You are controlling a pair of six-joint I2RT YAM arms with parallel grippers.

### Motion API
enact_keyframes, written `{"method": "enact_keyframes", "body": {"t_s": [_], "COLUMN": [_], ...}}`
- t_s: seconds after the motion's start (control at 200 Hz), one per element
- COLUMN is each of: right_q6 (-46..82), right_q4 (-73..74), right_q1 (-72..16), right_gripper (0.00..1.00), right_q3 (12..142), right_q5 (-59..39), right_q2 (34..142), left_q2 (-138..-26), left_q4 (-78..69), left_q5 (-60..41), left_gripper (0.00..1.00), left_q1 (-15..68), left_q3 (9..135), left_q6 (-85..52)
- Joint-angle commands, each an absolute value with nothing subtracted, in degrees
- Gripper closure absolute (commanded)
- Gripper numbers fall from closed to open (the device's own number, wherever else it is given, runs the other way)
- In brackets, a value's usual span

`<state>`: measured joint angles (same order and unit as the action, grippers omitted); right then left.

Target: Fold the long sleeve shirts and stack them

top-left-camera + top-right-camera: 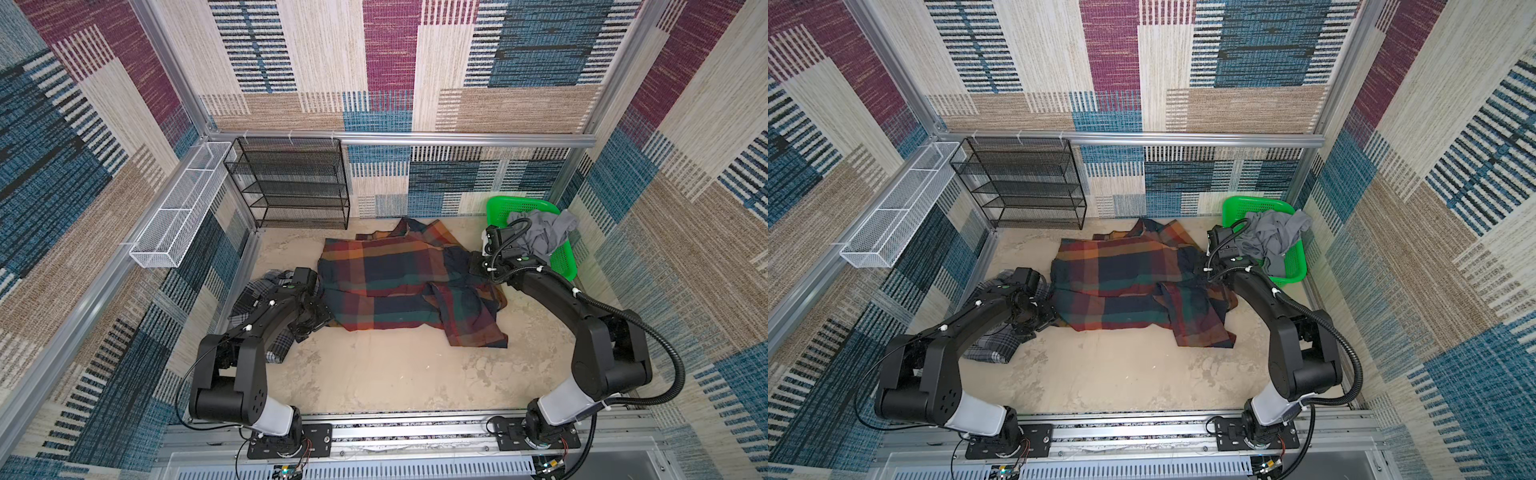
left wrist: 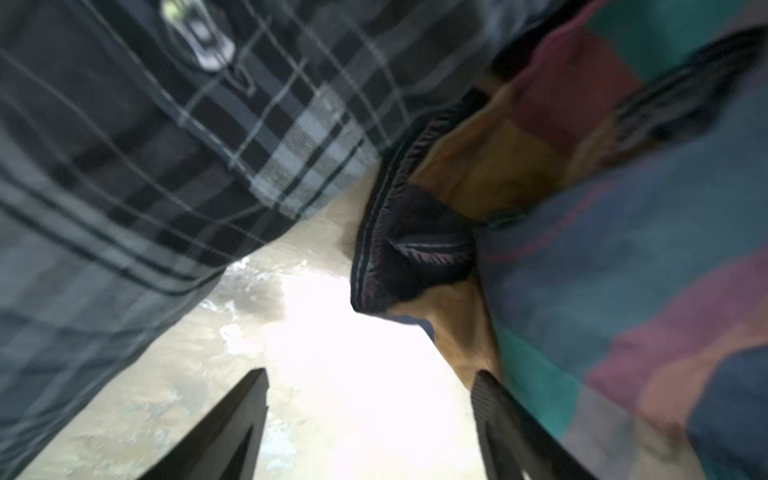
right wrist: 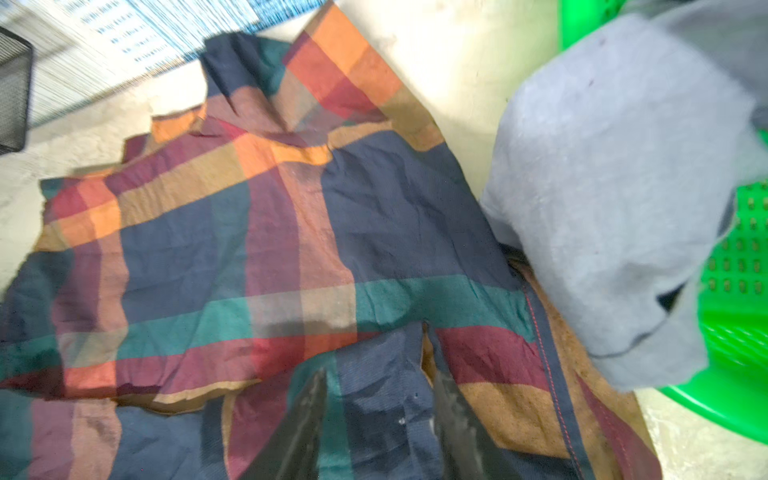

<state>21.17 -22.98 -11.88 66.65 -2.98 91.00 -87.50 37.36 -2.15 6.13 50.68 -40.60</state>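
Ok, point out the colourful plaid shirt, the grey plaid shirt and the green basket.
colourful plaid shirt (image 1: 374,270): in a top view, on its spread body.
grey plaid shirt (image 1: 994,348): in a top view, on its near corner.
green basket (image 1: 564,259): in a top view, on its right wall.

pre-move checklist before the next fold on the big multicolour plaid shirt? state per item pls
1. Left gripper jaws open, empty, over bare beige table: ok.
2. Right gripper free of the multicolour plaid shirt: cannot tell; jaws apart, view blurred.
3. That shirt flat: not ok; sleeve crumpled across its right side.
4. Grey-black-white plaid shirt clear of left arm: not ok; it lies under it.
5. Grey garment inside green plastic basket: not ok; it hangs over the rim.
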Motion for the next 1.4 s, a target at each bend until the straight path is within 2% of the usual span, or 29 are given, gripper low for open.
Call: {"method": "enact_keyframes", "body": {"t_s": [0.0, 0.195, 0.25, 0.305, 0.471, 0.601, 0.761, 0.881, 1.057, 1.257, 1.392], "right_q6": [20.76, 22.27, 22.00, 21.80, 20.07, 19.76, 20.09, 20.39, 20.04, 19.10, 18.98], "right_q4": [-22.14, -18.15, -18.19, -18.19, -19.14, -18.21, -17.23, -17.05, -17.48, -18.44, -17.89], "right_q1": [-11.56, -9.32, -9.30, -9.33, -9.32, -8.63, -8.61, -8.61, -8.61, -8.61, -8.61], "right_gripper": [0.53, 0.51, 0.51, 0.51, 0.49, 0.48, 0.49, 0.49, 0.48, 0.48, 0.48], "right_q3": [65.79, 60.69, 60.48, 60.40, 60.04, 58.28, 57.74, 58.01, 58.66, 59.66, 59.61], "right_q5": [-3.70, -8.68, -8.69, -8.65, -4.64, -5.50, -6.99, -7.93, -7.38, -6.22, -6.97], "right_q2": [91.94, 92.70, 92.87, 92.63, 91.66, 92.00, 92.11, 91.30, 90.69, 90.96, 91.09], "left_q2": [-89.14, -91.26, -91.84, -92.16, -88.63, -84.33, -75.67, -76.39, -84.65, -88.08, -89.35], "left_q4": [34.06, 31.82, 31.85, 31.86, 33.38, 34.63, 30.04, 29.70, 29.55, 27.36, 25.93], "left_q5": [-3.58, -2.49, -2.06, -2.82, -0.38, 0.75, 0.42, 3.15, 0.73, -0.48, -0.52], "left_gripper": [0.26, 0.34, 0.40, 0.50, 0.62, 0.61, 0.41, 0.38, 0.40, 0.49, 0.52], "left_q1": [6.15, 6.09, 6.06, 6.09, 6.07, 6.09, 6.15, 6.15, 6.15, 6.23, 6.50], "left_q3": [49.42, 47.19, 47.43, 47.81, 47.62, 47.13, 44.84, 45.88, 49.31, 49.58, 48.24], "left_q6": [-43.26, -45.26, -45.64, -45.15, -44.50, -44.45, -44.84, -43.80, -43.70, -44.86, -45.74]}}
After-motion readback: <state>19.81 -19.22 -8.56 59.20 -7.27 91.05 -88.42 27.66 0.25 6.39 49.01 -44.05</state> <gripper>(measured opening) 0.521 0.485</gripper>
